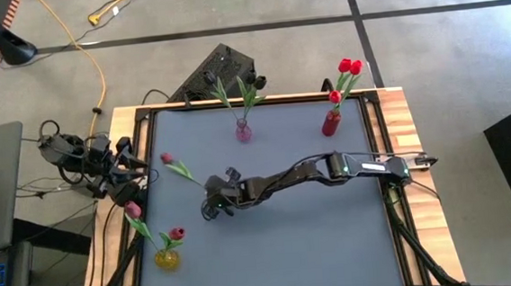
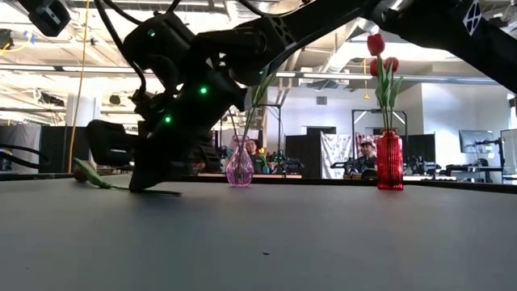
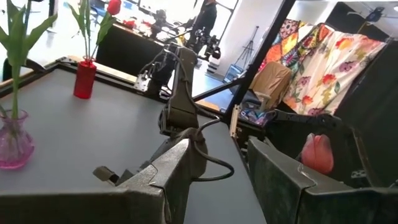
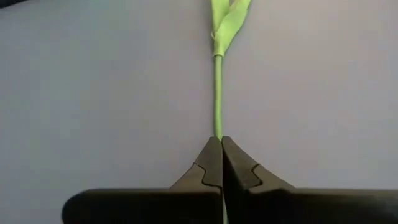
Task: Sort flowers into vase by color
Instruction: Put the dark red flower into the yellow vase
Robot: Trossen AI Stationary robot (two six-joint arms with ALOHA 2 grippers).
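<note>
A flower with a pink bud and a thin green stem lies on the grey mat at centre left. My right gripper reaches in from the table's right and is shut on that stem. A clear pink vase at the back holds dark-headed flowers. A red vase at the back right holds red flowers, and a yellow vase at the near left holds pink ones. My left gripper waits open at the table's left edge, with nothing between its fingers. My right gripper pinches the lower part of the green stem between its two fingertips. The fingers slant down from the table's right side and lie along the stem. The stem runs straight on from the tips, and the flower lies on the mat.
The three vases stand near the mat's back and near-left edges. A raised frame borders the mat. Cables and gear lie off the table's left side. People and benches show in the room behind the table in the low view.
</note>
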